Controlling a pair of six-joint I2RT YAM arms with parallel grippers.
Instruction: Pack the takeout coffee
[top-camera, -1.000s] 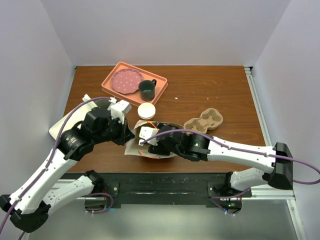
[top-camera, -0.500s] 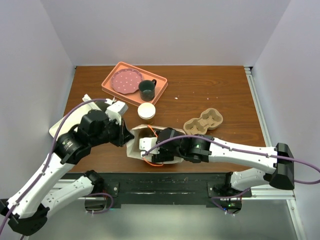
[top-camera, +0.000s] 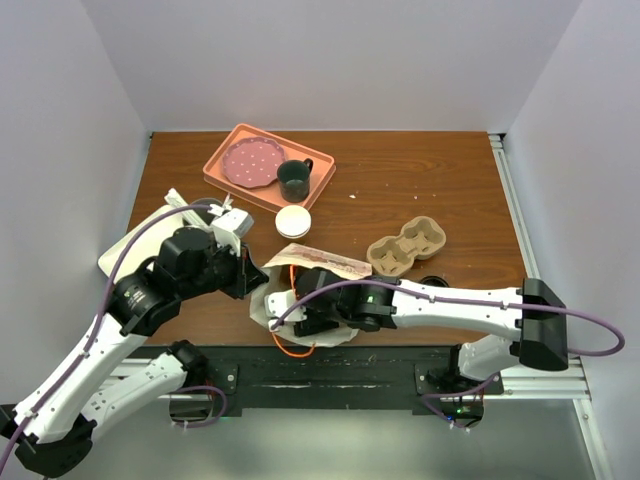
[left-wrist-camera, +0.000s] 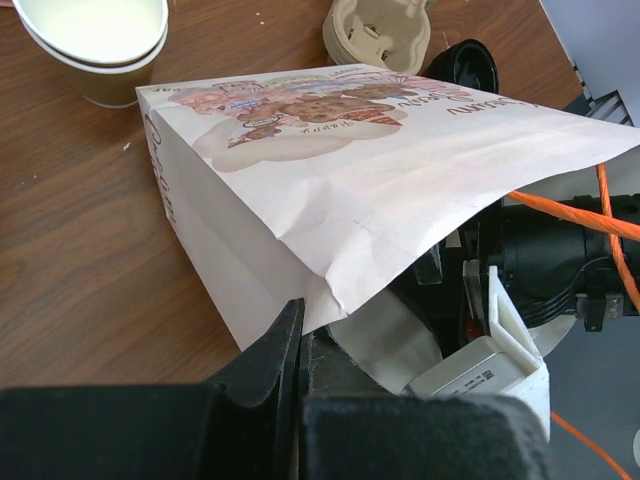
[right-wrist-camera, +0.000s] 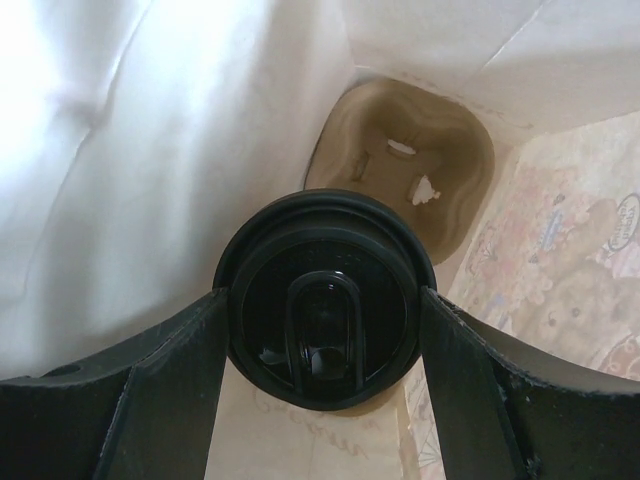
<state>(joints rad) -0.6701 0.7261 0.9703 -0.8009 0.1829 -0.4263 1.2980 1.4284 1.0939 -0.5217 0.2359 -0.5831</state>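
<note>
A white paper bag (top-camera: 325, 263) (left-wrist-camera: 330, 180) with printed pictures stands tilted near the table's front edge, mouth open upward. My left gripper (top-camera: 252, 285) (left-wrist-camera: 300, 322) is shut on the edge of the bag's mouth. The right arm reaches into the bag, and its gripper (right-wrist-camera: 325, 310) is shut on the takeout coffee (right-wrist-camera: 322, 295). Only the cup's round black lid shows, pinched between the two fingers (right-wrist-camera: 160, 360); the cup body is hidden behind it. A brown cup carrier (right-wrist-camera: 400, 160) lies deeper inside the bag.
Another cup carrier (top-camera: 405, 245) and a loose black lid (top-camera: 433, 283) sit to the right of the bag. A white paper cup (top-camera: 293, 221) stands behind it. A pink tray (top-camera: 222, 182) holds a dotted plate and a dark green mug (top-camera: 294, 180). An orange bag handle (top-camera: 290, 347) trails forward.
The right arm has pushed further down into the bag with the coffee. The bag has tipped forward, so its printed back side shows from above. The left gripper kept hold of the mouth edge.
</note>
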